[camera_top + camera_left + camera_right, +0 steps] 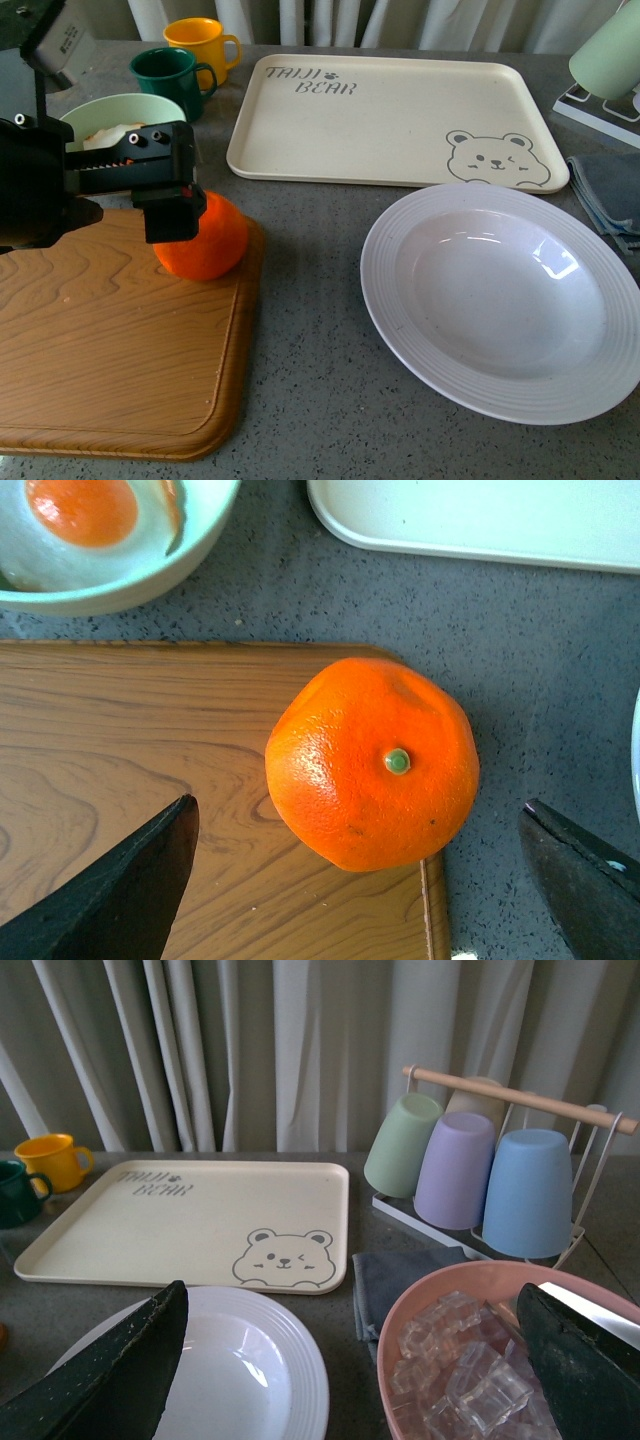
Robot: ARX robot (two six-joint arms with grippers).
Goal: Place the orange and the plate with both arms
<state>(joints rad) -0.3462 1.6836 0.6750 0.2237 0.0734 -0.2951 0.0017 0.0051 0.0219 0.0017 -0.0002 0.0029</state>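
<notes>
Our left gripper (358, 815) spread wide, fingers either side of orange (372, 763), no contact. Orange sits on board (120, 740) corner. Our right gripper (350, 1305) also wide, empty; plate (270, 1380) just ahead of one finger, ice bowl (420, 1295) by the other.

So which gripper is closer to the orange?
Left. The left gripper hangs open right above the orange, one finger on each side. The right gripper is open too, far off by the plate.

Grey counter (320, 300), wooden board (110, 350), white plate (382, 290), bear tray (380, 120), green bowl (120, 104), green mug (168, 80), yellow mug (200, 42), cup rack (510, 1097), grey cloth (605, 195)
</notes>
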